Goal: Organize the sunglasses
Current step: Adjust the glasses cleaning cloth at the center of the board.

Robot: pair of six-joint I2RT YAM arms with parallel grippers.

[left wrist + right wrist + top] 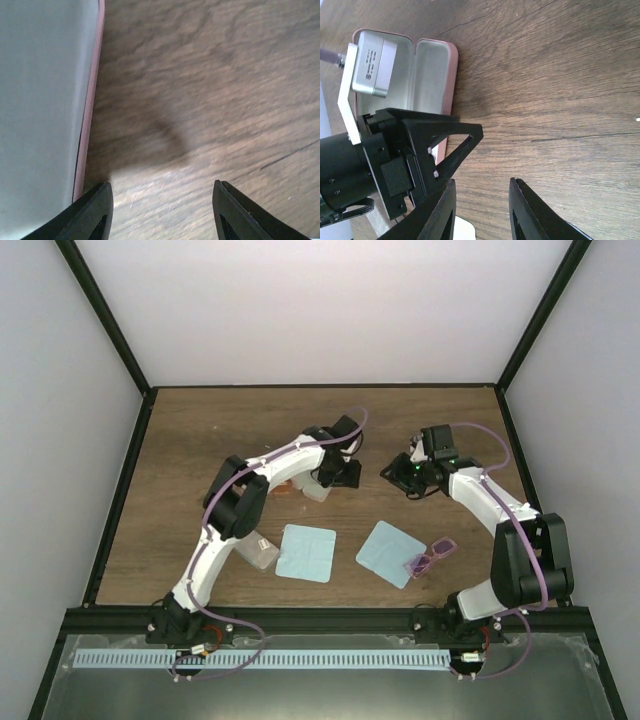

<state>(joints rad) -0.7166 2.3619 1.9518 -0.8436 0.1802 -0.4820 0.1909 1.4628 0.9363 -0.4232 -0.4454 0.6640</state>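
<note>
Left pincer [161,202] hangs at bottom, tips spread over the wooden counter [225,90]. Frame left: a pale, pink-rimmed slab [40,100], probably a case; it's blurry.

No word, number or brand can be read in any of the views. The only print shows in the right wrist view, at about ten o'clock. There a silver-grey box [370,62], fixed to a white bracket [347,97], carries a few short lines of dark lettering on its face, too small and blurred to make out. The box sits in front of the pale lining of an open pink case [432,75].
</note>
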